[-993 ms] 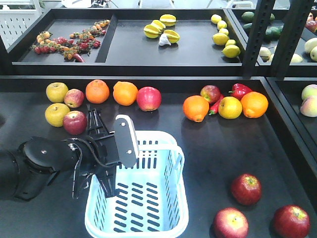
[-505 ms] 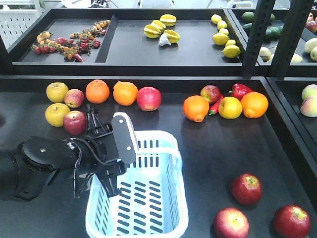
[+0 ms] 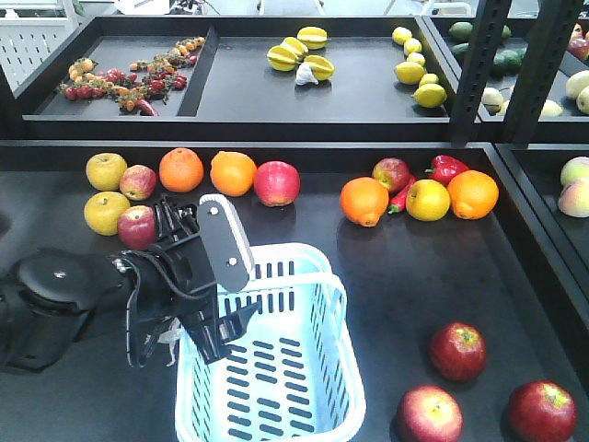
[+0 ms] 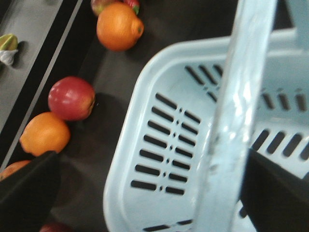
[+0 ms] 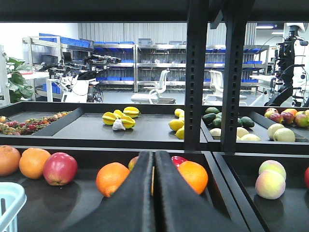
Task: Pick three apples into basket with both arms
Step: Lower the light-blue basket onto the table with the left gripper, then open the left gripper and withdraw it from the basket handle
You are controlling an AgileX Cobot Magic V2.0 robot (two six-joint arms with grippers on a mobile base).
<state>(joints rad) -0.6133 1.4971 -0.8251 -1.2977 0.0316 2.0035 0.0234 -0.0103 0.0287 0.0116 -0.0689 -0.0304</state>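
Note:
Three dark-red apples (image 3: pixel 457 351) (image 3: pixel 428 414) (image 3: pixel 542 411) lie on the black table at the front right. The pale blue basket (image 3: pixel 352 378) stands at the front centre. My left gripper (image 3: pixel 210 287) is at its left rim. In the left wrist view my left gripper (image 4: pixel 149 162) is open, and its black fingers (image 4: pixel 29 193) straddle the basket's corner (image 4: pixel 159 121) and raised handle (image 4: pixel 236 96). My right gripper (image 5: pixel 154 159) shows only in its own wrist view, shut on nothing and held above the table. It faces the back row of fruit, and the basket's corner (image 5: pixel 7 203) shows at the lower left.
Along the back of the table lie yellow apples (image 3: pixel 106 170), oranges (image 3: pixel 233 172), a pink-red apple (image 3: pixel 277 182), a small red apple (image 3: pixel 138 226) beside my left arm, and a red pepper (image 3: pixel 446 168). A raised shelf (image 3: pixel 276 101) holds starfruit and lemons. A black post (image 3: pixel 479 64) stands at the right.
The basket has slid a little to the right and turned slightly. The left arm has risen a little. The three apples have not moved.

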